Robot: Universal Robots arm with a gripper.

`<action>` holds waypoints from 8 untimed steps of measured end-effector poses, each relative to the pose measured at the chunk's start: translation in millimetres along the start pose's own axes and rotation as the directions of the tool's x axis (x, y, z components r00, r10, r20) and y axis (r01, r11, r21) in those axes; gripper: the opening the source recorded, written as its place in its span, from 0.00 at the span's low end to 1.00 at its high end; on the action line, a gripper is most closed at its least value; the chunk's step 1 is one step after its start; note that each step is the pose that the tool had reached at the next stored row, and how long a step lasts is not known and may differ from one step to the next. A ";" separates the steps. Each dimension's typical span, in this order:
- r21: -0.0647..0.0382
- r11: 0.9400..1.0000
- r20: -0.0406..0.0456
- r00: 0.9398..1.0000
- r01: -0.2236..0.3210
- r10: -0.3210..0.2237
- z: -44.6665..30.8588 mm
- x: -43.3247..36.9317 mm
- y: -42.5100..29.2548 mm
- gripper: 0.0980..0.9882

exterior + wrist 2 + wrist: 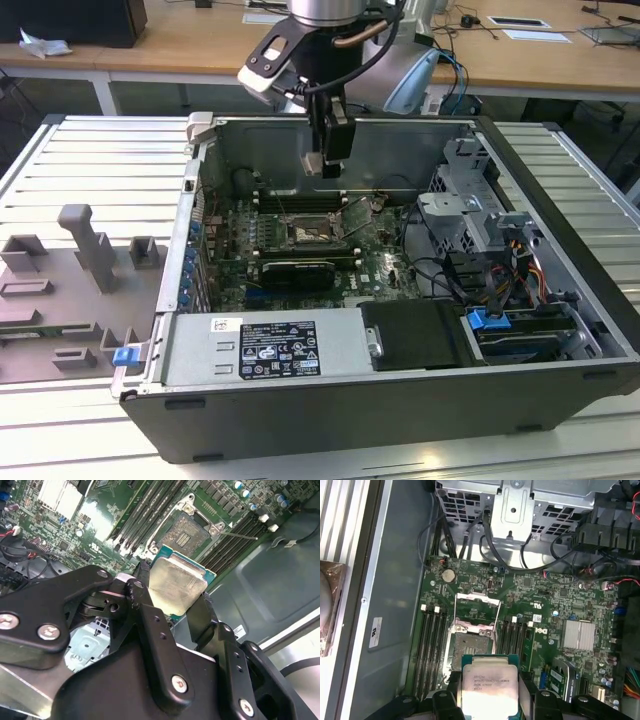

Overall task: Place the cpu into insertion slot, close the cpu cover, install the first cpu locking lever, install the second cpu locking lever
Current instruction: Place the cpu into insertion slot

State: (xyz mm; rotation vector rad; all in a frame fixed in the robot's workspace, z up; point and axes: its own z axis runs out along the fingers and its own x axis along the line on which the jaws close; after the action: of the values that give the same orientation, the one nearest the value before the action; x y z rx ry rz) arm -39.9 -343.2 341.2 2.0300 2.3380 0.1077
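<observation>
Gripper (172, 599) is clamping the cpu (489, 682) by its edges, hovering above the open slot (468, 645). Risk, imo: cpu going down tilted or misaligned w/ slot, bending contacts.

Both wrist views, seemingly close, share insertion slot (187, 531) (470, 644).

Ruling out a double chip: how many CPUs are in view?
1: the cpu, gripped in the end effector above the green board. The insertion slot holds none; nothing suggests a hidden one.

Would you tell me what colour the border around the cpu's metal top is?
Green; the cpu shows it best in the first wrist view.
</observation>
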 end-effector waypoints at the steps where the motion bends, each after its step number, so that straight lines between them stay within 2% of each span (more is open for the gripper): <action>1: 0.000 1.000 0.000 1.000 0.000 0.000 0.3 0.0 0.0 0.49; 8: 0.000 1.000 0.001 1.000 0.000 0.000 3.8 -0.1 -0.3 0.49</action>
State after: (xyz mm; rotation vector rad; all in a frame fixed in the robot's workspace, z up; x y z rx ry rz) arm -39.9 -343.2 337.4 2.0297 2.3377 0.1069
